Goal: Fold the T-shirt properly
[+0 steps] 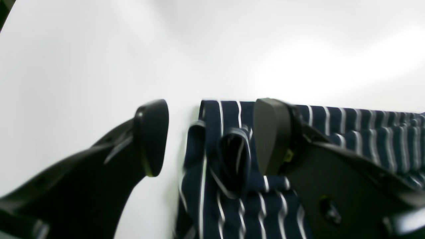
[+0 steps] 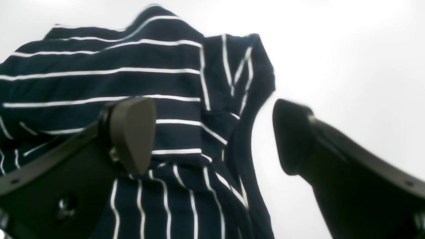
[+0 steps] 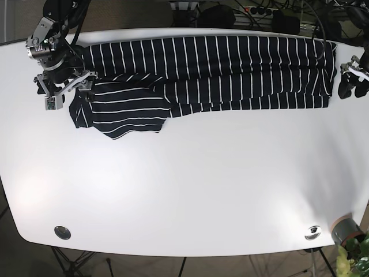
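The T-shirt (image 3: 213, 69) is navy with thin white stripes. It lies in a long folded band along the far side of the white table (image 3: 190, 184), with a sleeve part (image 3: 121, 109) spread toward the front at the left. My right gripper (image 3: 64, 88) is open at the shirt's left end; in the right wrist view (image 2: 212, 134) its jaws straddle the cloth's edge (image 2: 186, 109). My left gripper (image 3: 351, 78) is open at the shirt's right end; in the left wrist view (image 1: 212, 137) a bunched fold (image 1: 229, 159) lies between its jaws.
Two round metal fittings (image 3: 62, 232) (image 3: 313, 232) sit near the table's front edge. A small plant pot (image 3: 346, 231) stands off the front right corner. Cables and dark gear (image 3: 253, 11) lie behind the far edge.
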Tool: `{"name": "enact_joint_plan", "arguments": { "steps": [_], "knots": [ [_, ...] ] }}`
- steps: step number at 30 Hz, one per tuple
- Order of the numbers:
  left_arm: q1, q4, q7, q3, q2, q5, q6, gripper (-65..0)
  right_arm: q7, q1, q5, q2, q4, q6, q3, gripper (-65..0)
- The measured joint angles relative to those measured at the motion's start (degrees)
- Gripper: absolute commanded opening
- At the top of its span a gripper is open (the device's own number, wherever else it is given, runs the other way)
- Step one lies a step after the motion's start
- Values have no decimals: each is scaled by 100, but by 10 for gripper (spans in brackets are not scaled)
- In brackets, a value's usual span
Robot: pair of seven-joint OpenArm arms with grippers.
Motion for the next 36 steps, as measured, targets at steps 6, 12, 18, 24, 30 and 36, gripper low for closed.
{"name": "enact_joint_plan", "arguments": {
  "steps": [6,12,18,24,30,36],
  "knots": [
    [-74,-4,393,50,11,-632,2,-271,-431,398,7,-2,-9,2,0,-127],
    [-116,35,415,776,57,-682,-7,-271,-525,791,-22,35,-138,-76,-149,-127],
    [-105,33,398,927,426,-667,-2,-271,-907,1401,-269,299,-603,-562,-1014,-124],
    [-332,4,446,1421,487,219,-11,-271,-973,1891,-389,315,-1303,-772,-1408,-124],
    [-393,9,-162,1220,723,1058,-9,-271,-944,2455,-319,332,-2376,-748,-1523,-124],
    [-509,-417,-326,1327,793,1961,-22,-272,-837,2686,-380,476,-3169,-774,-1521,-125]
  ]
}}
